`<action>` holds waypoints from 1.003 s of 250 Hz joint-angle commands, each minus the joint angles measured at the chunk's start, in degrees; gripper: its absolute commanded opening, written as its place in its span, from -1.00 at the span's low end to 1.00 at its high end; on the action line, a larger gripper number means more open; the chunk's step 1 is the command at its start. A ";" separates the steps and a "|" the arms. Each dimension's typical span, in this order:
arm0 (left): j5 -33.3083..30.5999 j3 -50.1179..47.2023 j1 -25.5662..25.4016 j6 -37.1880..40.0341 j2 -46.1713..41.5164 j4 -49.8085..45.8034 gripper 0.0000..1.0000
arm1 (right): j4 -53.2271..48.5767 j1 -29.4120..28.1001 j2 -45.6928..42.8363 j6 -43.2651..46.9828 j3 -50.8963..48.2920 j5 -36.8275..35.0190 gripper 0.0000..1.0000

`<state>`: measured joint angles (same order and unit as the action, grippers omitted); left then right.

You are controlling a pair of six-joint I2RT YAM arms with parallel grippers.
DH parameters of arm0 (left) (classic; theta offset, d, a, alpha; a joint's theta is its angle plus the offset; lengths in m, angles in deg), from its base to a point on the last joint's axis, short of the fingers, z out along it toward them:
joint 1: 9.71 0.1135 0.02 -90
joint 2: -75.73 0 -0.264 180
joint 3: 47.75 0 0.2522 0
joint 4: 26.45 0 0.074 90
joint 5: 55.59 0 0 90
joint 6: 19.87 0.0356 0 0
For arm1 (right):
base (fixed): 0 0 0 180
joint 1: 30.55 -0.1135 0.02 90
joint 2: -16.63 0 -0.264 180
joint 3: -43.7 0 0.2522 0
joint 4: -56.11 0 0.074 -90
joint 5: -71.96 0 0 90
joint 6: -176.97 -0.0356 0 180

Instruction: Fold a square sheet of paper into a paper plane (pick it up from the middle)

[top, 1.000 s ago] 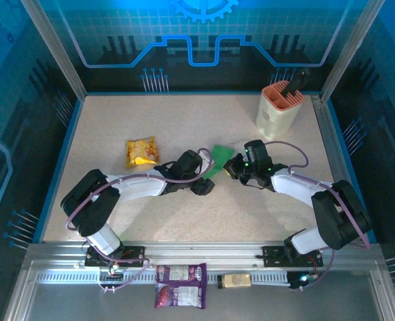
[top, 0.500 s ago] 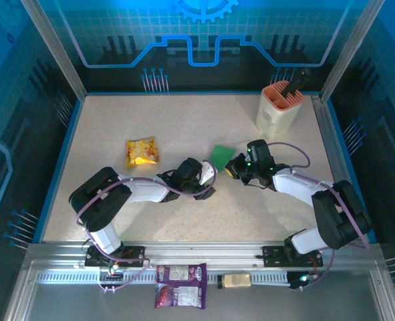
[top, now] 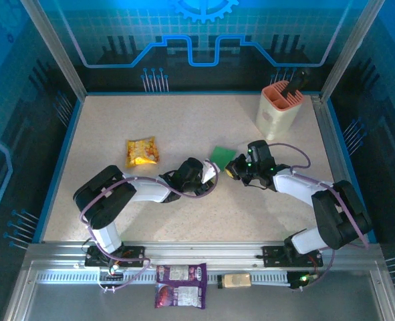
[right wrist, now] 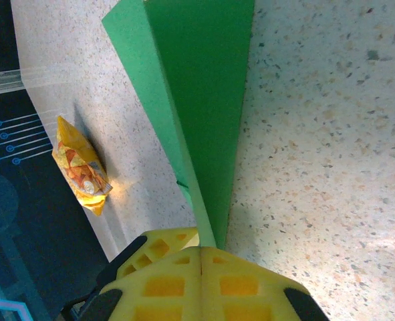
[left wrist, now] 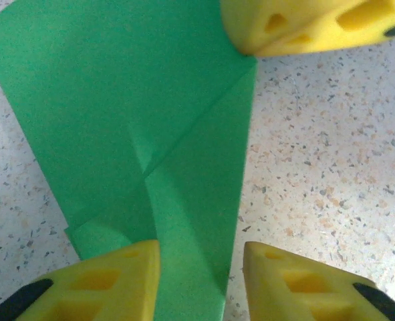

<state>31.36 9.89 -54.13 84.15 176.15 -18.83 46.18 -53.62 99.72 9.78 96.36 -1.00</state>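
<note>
green paper (top: 220, 156): lies near the middle of the speckled table (top: 150, 114), a little right of centre, between the two grippers. It is already creased. From the left wrist it looks broad at the far end and narrows toward the near one, with a diagonal fold line across it.
left gripper (left wrist: 200, 271): jaws partly apart, one yellow pad on each side of the paper's narrow end. That end lies flat on the table in the gap. The left-hand pad sits at the paper's edge, the other is off it on bare table. From where I stand it has no grip on anything.
right gripper (right wrist: 200, 251): pads pressed tight together. The green paper tapers straight into the seam between them, so it looks pinched at the corner, with one flap lifted off the table.
yellow snack packet (top: 142, 152): flat on the table, well left of the paper.
cream holder with pink top (top: 277, 110): upright at the far right corner, well apart from the paper.
</note>
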 commanded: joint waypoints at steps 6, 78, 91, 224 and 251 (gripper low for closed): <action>-0.20 -1.23 -0.39 0.41 0.21 1.40 -0.35 | -1.89 1.11 -1.43 -0.28 -1.10 0.71 -0.94; -0.13 -1.51 -0.38 -0.40 -0.23 1.46 -0.64 | -6.00 1.97 -1.79 3.00 -0.82 0.66 -0.28; -0.12 -1.43 -0.44 -0.40 -0.22 1.48 -0.65 | -6.58 2.00 -1.08 3.69 -0.42 1.08 -0.16; 0.45 -0.99 -0.27 -2.88 -0.90 -0.62 -0.69 | -10.05 -0.40 4.65 8.27 7.41 1.60 0.28; 2.13 -1.05 0.46 -6.38 -1.98 -1.50 -0.77 | -11.82 0.11 2.56 9.69 6.75 -0.31 0.32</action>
<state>31.23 9.17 -54.13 82.09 176.10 -18.89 38.23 -53.46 104.92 17.06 102.87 0.90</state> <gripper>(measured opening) 0.133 0.651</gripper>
